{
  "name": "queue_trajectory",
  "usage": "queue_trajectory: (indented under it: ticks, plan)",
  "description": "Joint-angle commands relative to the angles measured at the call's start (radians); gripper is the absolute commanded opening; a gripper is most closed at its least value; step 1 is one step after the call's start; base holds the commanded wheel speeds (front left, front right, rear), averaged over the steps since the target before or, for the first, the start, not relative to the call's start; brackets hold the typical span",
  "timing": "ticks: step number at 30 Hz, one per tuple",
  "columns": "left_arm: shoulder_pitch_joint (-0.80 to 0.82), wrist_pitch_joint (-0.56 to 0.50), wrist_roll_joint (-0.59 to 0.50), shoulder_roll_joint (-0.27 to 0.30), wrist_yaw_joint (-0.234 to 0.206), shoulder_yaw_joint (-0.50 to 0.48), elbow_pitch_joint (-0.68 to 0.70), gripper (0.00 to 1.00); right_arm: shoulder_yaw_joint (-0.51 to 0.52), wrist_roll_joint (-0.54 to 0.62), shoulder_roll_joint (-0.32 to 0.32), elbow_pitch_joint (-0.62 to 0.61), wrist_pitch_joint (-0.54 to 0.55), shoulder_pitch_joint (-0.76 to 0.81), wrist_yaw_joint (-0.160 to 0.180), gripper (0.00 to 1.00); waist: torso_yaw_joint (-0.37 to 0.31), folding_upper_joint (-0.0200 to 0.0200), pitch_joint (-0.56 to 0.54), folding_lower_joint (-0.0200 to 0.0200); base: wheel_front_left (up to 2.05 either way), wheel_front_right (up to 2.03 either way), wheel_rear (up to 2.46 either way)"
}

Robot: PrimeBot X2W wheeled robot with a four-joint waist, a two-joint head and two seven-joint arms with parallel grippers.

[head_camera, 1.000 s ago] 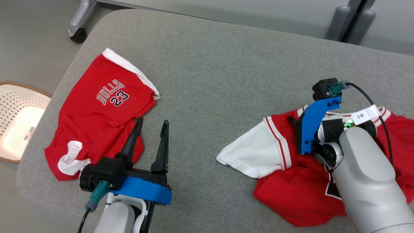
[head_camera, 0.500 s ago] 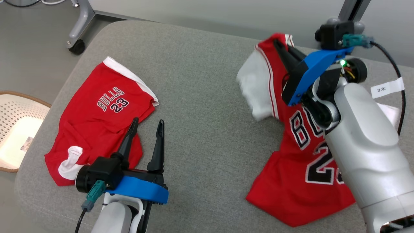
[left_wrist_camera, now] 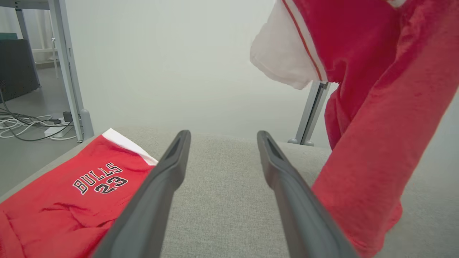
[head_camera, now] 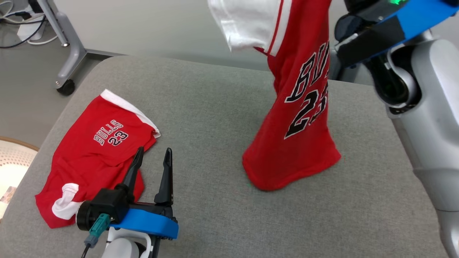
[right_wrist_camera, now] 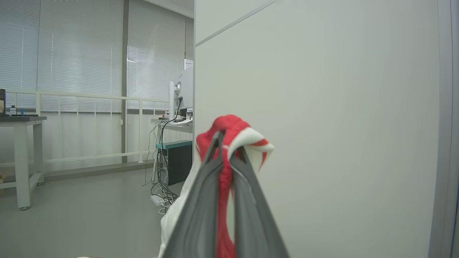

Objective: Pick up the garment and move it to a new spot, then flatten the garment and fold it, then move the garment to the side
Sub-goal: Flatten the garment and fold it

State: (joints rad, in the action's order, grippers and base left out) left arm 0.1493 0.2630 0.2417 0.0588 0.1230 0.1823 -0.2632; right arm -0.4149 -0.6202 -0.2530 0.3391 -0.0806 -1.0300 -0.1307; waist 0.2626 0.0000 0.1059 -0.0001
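Bright, even light; the near garment (left_wrist_camera: 376, 143) looks slightly blurred.

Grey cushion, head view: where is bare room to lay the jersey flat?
Widest bare patch: middle of the grey cushion, between the Bulls shorts and the jersey hem. Also the near strip between the left gripper and the right arm. Crowded: left end, with shorts and gripper.

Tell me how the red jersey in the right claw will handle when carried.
Likely floppy: the jersey drapes straight down from the right claw, hem reaching the grey cushion. Probably light, since one pinch of fabric holds it. It may swing and land crumpled.
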Motion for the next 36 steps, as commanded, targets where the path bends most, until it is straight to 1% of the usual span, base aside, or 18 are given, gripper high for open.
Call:
queue_trajectory:
  ticks: [1, 5, 8, 12, 13, 14, 18, 19, 20, 21, 22, 24, 27, 29, 32, 34, 36]
  plan:
    - [-0.006, 0.003, -0.004, 0.006, -0.005, -0.004, 0.006, 1.00, 0.016, -0.015, -0.040, -0.019, 0.006, 0.062, 0.000, 0.00, -0.026, 0.0000, -0.014, 0.0001, 0.00, 0.00, 0.00]
    - [-0.016, 0.003, -0.003, 0.012, -0.007, -0.008, 0.013, 1.00, 0.079, -0.023, -0.093, -0.008, 0.013, 0.191, 0.000, 0.00, -0.059, 0.0000, -0.007, 0.0001, 0.00, 0.00, 0.00]
    - [-0.008, 0.003, -0.003, 0.014, -0.008, -0.007, 0.016, 1.00, 0.126, -0.025, -0.115, 0.034, 0.013, 0.318, 0.000, 0.00, -0.079, 0.0000, 0.003, 0.0001, 0.00, 0.00, 0.00]
    - [0.004, 0.003, -0.002, 0.017, -0.007, -0.008, 0.020, 1.00, 0.190, -0.029, -0.130, 0.110, -0.014, 0.455, 0.000, 0.00, -0.103, 0.0000, 0.019, 0.0001, 0.00, 0.00, 0.00]
    - [0.004, 0.003, -0.002, 0.017, -0.007, -0.008, 0.020, 1.00, 0.190, -0.029, -0.130, 0.110, -0.014, 0.455, 0.000, 0.00, -0.103, 0.0000, 0.019, 0.0001, 0.00, 0.00, 0.00]
    - [0.009, 0.003, -0.003, 0.018, -0.006, -0.006, 0.020, 1.00, 0.221, -0.017, -0.135, 0.151, -0.034, 0.509, 0.000, 0.00, -0.113, 0.0000, 0.026, 0.0001, 0.00, 0.00, 0.00]
    - [0.015, 0.003, -0.003, 0.020, -0.004, 0.000, 0.017, 1.00, 0.288, 0.021, -0.138, 0.249, -0.065, 0.586, 0.000, 0.00, -0.128, 0.0000, 0.032, 0.0001, 0.00, 0.00, 0.00]
    - [0.016, 0.003, -0.003, 0.021, -0.004, 0.001, 0.016, 1.00, 0.303, 0.035, -0.135, 0.272, -0.064, 0.597, 0.000, 0.29, -0.131, 0.0000, 0.033, 0.0001, 0.00, 0.00, 0.00]
    - [0.016, 0.003, -0.003, 0.021, -0.004, 0.001, 0.015, 1.00, 0.315, 0.055, -0.137, 0.291, -0.065, 0.607, 0.000, 0.45, -0.134, 0.0000, 0.033, 0.0001, 0.00, 0.00, 0.00]
    - [0.016, 0.003, -0.003, 0.021, -0.004, 0.001, 0.015, 1.00, 0.315, 0.055, -0.137, 0.291, -0.065, 0.607, 0.000, 0.45, -0.134, 0.0000, 0.033, 0.0001, 0.00, 0.00, 0.00]
    - [0.017, 0.003, -0.003, 0.022, -0.003, 0.002, 0.014, 1.00, 0.333, 0.075, -0.138, 0.315, -0.063, 0.615, 0.000, 1.00, -0.136, 0.0000, 0.031, 0.0001, 0.00, 0.00, 0.00]
    - [0.016, 0.003, -0.003, 0.022, -0.003, 0.004, 0.010, 1.00, 0.374, 0.119, -0.145, 0.357, -0.050, 0.632, 0.000, 1.00, -0.139, 0.0000, 0.027, 0.0001, 0.00, 0.00, 0.00]
    - [0.009, 0.003, -0.002, 0.023, -0.002, 0.005, 0.005, 1.00, 0.440, 0.195, -0.154, 0.409, 0.001, 0.652, 0.000, 1.00, -0.143, 0.0000, 0.015, 0.0001, 0.00, 0.00, 0.00]
    - [0.000, 0.003, 0.000, 0.023, -0.002, 0.005, 0.001, 1.00, 0.482, 0.253, -0.159, 0.414, 0.033, 0.665, 0.000, 1.00, -0.145, 0.0000, 0.004, 0.0001, 0.00, 0.00, 0.00]
    - [-0.015, 0.003, 0.004, 0.025, -0.002, 0.004, -0.002, 1.00, 0.559, 0.333, -0.144, 0.384, 0.090, 0.703, 0.000, 1.00, -0.148, 0.0000, -0.014, 0.0001, 0.00, 0.00, 0.00]
    - [-0.022, 0.003, 0.004, 0.024, -0.003, 0.003, -0.003, 1.00, 0.614, 0.375, -0.119, 0.331, 0.136, 0.735, 0.000, 1.00, -0.149, 0.0000, -0.023, 0.0001, 0.00, 0.00, 0.00]
    - [-0.026, 0.003, 0.005, 0.024, -0.003, 0.003, -0.002, 1.00, 0.667, 0.411, -0.079, 0.263, 0.214, 0.779, 0.000, 1.00, -0.148, 0.0000, -0.031, 0.0001, 0.00, 0.00, 0.00]
